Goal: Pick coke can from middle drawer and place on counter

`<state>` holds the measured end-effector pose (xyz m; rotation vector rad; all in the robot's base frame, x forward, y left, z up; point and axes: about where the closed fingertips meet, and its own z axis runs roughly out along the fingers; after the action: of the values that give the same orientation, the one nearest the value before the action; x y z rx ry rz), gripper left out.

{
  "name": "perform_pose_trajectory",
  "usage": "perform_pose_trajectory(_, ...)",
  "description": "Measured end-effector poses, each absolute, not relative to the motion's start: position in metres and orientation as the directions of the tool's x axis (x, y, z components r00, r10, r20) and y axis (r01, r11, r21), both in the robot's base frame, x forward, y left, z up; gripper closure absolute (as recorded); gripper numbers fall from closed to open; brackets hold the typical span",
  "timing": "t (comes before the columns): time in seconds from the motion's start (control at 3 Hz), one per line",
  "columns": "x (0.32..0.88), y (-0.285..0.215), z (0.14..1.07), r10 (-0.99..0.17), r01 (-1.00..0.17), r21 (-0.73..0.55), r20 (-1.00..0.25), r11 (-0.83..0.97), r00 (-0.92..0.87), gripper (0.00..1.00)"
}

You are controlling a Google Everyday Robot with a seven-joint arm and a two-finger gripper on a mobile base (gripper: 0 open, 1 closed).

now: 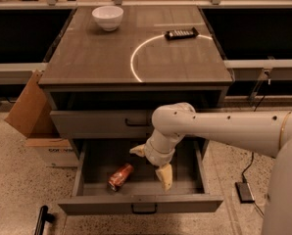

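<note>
Nearest: the middle drawer (pixel 97 204) is pulled fully out, its front panel and small dark bar handle (pixel 144 209) towards the camera, grey floor exposed.

Coke can (pixel 120 176): lying on its side on the drawer floor, in the left half of the drawer, tilted diagonally, a short way behind the front panel. Nothing is touching it.

Gripper (pixel 150 169): down inside the drawer, about mid-width, just right of the can and apart from it. Its two pale fingers (pixel 165 176) are spread wide, with nothing between them. The arm (pixel 224 129) comes in from the right, above the drawer's right half.

On the speckled floor, left of the drawer front: a black bar-shaped object (pixel 43 219), identity unclear. Right of the drawer: a small dark power brick (pixel 245 192) with its cable.

Left of the drawer and further back: a cardboard box (pixel 31 112), flap raised.

Directly above the drawer: the upper drawer (pixel 92 124), closed.

Above that: the counter (pixel 87 58), carrying a thin bright white arc (pixel 134 58). At its far edge, a black-wrapped snack bar (pixel 181 34) sits right of centre and a white bowl (pixel 108 17) sits to the left, upright.
</note>
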<state>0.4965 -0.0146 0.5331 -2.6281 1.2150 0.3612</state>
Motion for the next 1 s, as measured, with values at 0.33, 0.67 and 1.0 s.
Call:
perform_pose_trajectory(0.33,0.496,-0.014,0.533,-0.713,-0.767,-0.099,-0.312,-0.633,0.628,0.0)
perform_pose_trajectory(0.67,0.497,-0.006,0.531,-0.672,-0.722,-0.137,-0.28,-0.678,0.685,0.0)
perform_pose_trajectory(1.0,0.501,0.006,0.528,-0.595,-0.627,-0.209,-0.199,-0.751,0.779,0.0)
